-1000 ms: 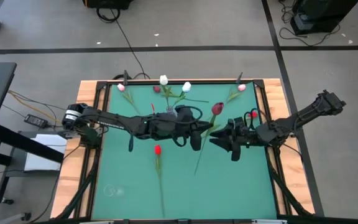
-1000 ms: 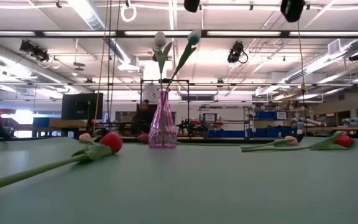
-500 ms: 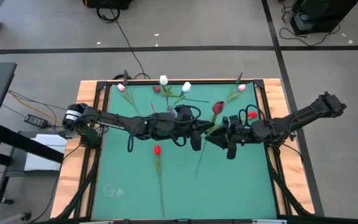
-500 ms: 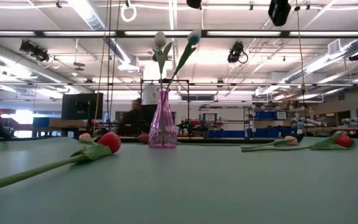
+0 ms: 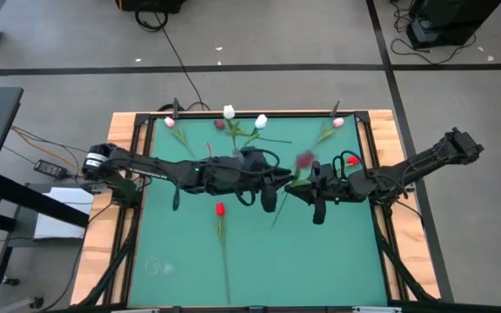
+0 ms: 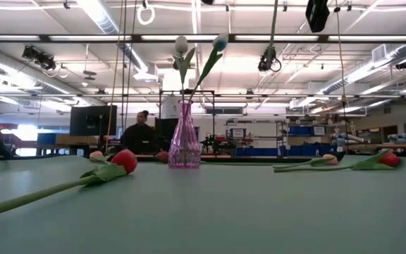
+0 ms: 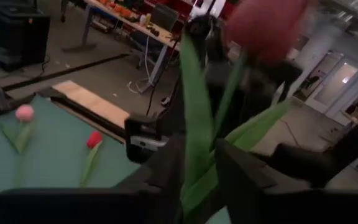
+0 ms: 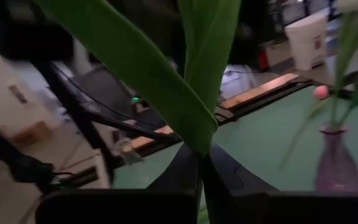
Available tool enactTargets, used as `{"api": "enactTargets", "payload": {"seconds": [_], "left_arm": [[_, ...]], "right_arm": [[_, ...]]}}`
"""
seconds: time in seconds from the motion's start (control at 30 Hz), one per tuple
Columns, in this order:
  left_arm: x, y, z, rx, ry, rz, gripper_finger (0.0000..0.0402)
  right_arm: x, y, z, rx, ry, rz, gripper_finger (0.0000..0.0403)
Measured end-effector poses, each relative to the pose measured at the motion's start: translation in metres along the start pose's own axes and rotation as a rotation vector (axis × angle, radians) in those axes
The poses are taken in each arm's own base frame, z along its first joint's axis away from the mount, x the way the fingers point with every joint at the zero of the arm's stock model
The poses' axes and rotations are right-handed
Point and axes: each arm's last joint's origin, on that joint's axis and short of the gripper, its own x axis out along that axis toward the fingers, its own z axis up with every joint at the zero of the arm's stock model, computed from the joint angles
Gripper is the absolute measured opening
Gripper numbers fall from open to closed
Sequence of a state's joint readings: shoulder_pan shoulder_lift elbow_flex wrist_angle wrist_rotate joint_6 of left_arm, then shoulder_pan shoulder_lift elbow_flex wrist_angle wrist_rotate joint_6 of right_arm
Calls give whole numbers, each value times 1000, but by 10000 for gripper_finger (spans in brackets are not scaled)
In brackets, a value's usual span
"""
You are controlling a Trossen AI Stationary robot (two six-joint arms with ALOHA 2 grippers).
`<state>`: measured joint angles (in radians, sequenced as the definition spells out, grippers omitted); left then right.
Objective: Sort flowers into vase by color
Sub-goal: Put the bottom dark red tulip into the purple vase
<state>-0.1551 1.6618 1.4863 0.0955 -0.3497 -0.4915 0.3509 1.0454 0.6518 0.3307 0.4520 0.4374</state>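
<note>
A dark red tulip [image 5: 304,159] is held up over the table's middle, its stem slanting toward the near edge. My right gripper [image 5: 296,188] is shut on its stem and leaves [image 8: 194,74]. My left gripper [image 5: 277,184] meets it from the left. Its fingers [image 7: 241,177] stand apart, with the leaves [image 7: 194,143] between them. A pink glass vase [image 6: 185,144] with two white tulips [image 5: 230,112] stands at the far middle. My right gripper pinches the tulip at the base of its leaves [image 8: 197,140] between its two shut fingers. It reaches in level from the table's right. The tulip is lifted clear and tilted, its head toward the far edge. My left gripper: whether its fingers touch the leaves cannot be told.
A bright red tulip [image 5: 220,209] lies near the table's middle left. Pink tulips [image 5: 170,123] [image 5: 337,123] lie at the far corners. A red one [image 5: 355,160] lies by the right arm and a dark one [image 5: 219,125] left of the vase. People show in the room behind.
My right gripper has shut on the dark red tulip's stem. The tulip stays lifted between the two grippers.
</note>
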Motion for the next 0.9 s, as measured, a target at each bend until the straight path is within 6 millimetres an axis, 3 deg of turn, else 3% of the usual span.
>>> {"api": "enactTargets", "payload": {"seconds": [0.2,0.43,0.6,0.9], "left_arm": [[-53,-5,29,140,70,69,183],[-112,-8,44,281,86,227,191],[-142,6,18,306,76,333,192],[-192,52,-36,203,36,215,192]], "right_arm": [[-1,-1,-3,-133,14,-60,11],[1,-3,-6,-243,33,-89,11],[14,-9,-10,-270,57,-105,11],[68,-15,8,-330,93,-81,11]]}}
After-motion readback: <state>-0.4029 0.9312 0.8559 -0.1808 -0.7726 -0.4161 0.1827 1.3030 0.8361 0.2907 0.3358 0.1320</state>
